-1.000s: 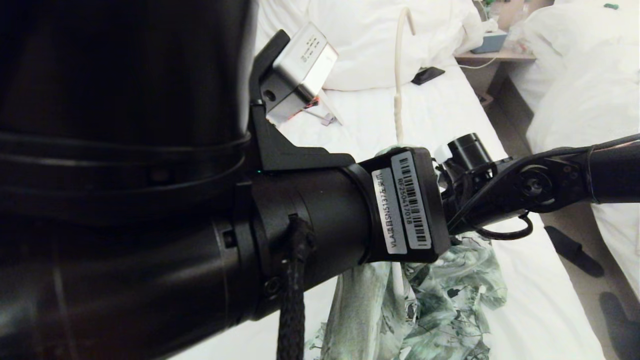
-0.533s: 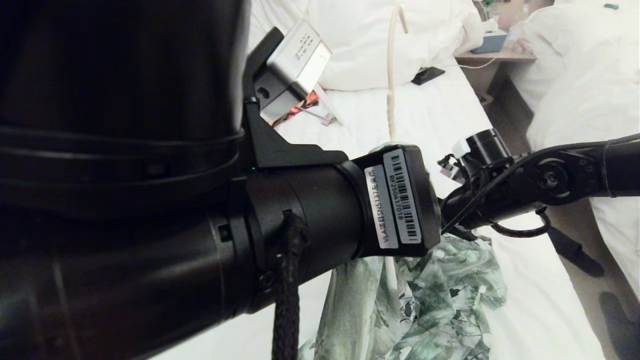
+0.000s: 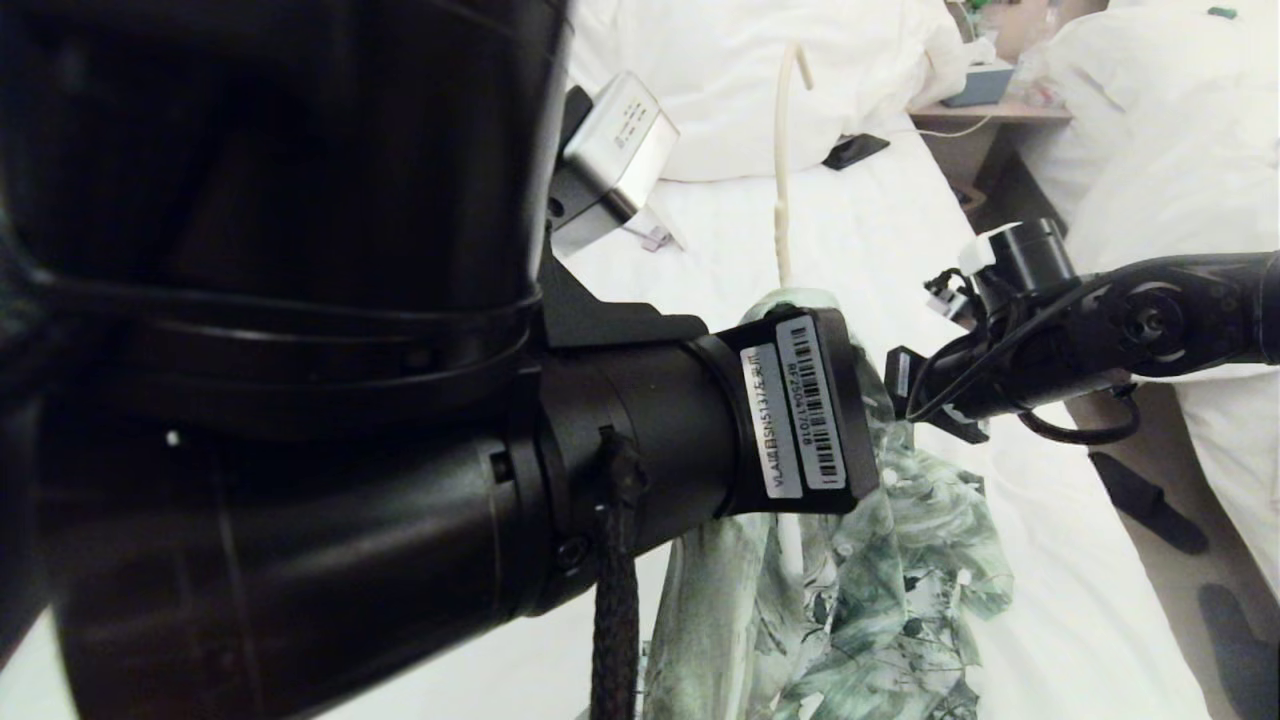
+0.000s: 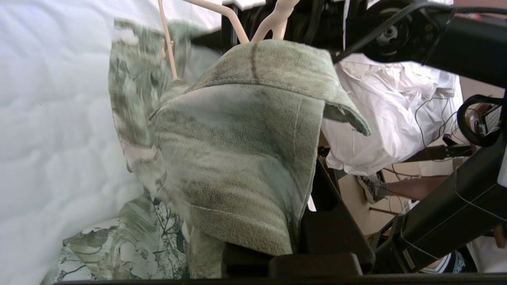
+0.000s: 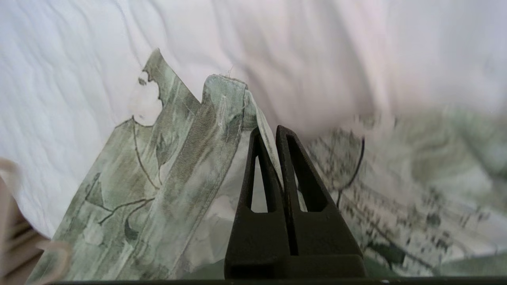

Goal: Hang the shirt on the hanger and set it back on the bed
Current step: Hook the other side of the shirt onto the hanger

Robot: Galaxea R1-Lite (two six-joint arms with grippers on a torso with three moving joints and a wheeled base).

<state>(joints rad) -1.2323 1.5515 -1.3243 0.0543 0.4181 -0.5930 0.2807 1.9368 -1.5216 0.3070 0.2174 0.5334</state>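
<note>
bed (image 3: 880,230) has a plain white sheet, bulky white pillows (image 3: 730,70) at the far end. lower part of the green-and-white shirt (image 3: 880,610) lies crumpled on the sheet near the right edge. small dark flat object (image 3: 856,150) lies by the pillows.

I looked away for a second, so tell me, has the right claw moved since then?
Yes. The right claw, now shut on the shirt, has drawn away from the hanger toward the nightstand side of the bed.
</note>
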